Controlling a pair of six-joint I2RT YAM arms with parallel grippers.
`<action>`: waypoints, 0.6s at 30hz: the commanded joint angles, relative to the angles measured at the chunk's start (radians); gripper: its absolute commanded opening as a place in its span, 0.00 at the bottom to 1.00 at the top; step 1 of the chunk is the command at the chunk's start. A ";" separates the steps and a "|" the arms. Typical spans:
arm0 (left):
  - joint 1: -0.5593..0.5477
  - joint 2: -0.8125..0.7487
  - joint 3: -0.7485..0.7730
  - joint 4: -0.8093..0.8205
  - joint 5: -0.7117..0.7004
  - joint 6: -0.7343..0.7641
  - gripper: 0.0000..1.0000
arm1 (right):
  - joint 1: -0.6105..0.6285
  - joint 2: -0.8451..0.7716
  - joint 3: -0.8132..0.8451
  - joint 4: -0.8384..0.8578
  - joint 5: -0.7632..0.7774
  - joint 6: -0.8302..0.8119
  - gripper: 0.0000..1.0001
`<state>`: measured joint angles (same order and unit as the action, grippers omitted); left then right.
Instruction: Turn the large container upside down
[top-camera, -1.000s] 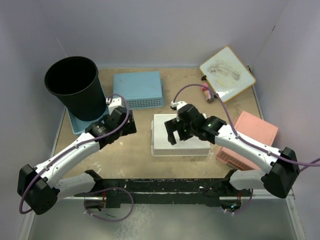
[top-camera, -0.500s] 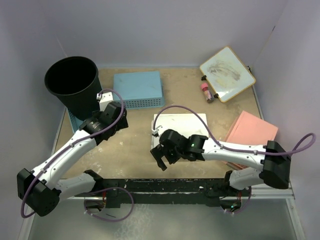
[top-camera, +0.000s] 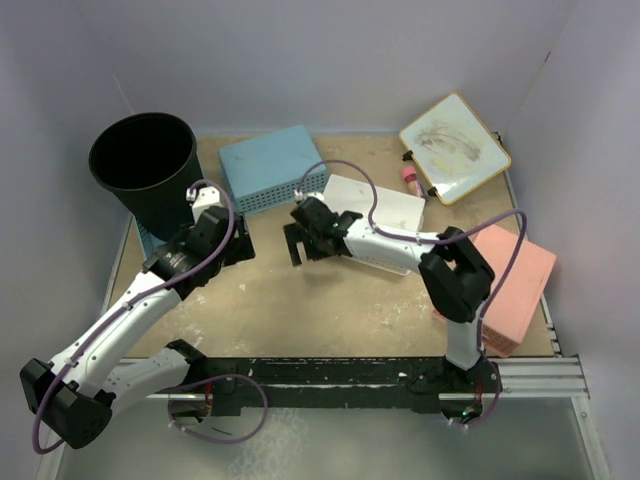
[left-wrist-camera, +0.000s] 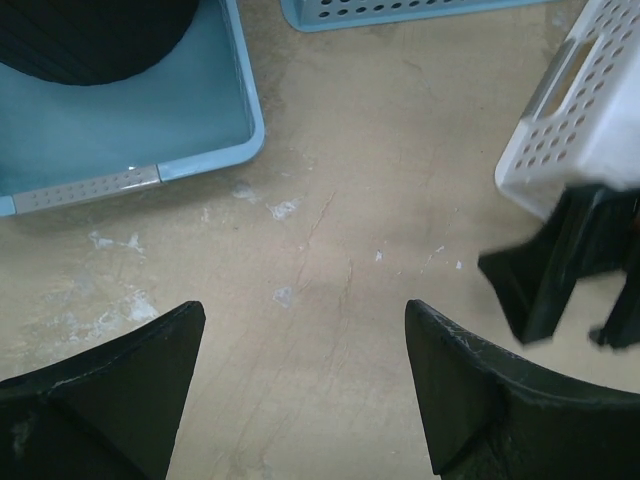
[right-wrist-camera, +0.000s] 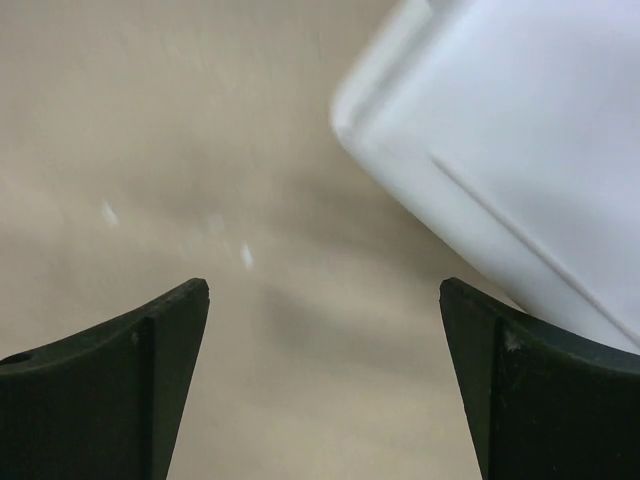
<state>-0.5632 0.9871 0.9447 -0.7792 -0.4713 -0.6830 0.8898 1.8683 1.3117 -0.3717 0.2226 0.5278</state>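
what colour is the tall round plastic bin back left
The tall round plastic bin is black, clearest in the top external view.

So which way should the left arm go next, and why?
Probably swing the left gripper toward the black bin and up to its rim. The bin stands upright, mouth up, in a blue tray, and the open gripper hangs over the table beside it, holding nothing.

Black large container (top-camera: 148, 175), light blue perforated basket (top-camera: 268, 166), pink basket (top-camera: 512, 280)
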 joint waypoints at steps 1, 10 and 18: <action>0.006 -0.057 0.016 -0.007 -0.001 0.010 0.78 | -0.042 0.105 0.242 0.091 0.012 -0.041 1.00; 0.006 -0.084 -0.013 0.047 0.050 0.000 0.78 | -0.078 0.155 0.427 0.048 -0.047 -0.095 1.00; 0.006 -0.132 -0.034 0.140 0.203 0.111 0.78 | -0.094 -0.282 -0.046 -0.015 0.134 -0.190 1.00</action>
<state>-0.5629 0.8825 0.9268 -0.7155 -0.3317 -0.6399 0.8139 1.7725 1.3823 -0.3103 0.2359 0.3958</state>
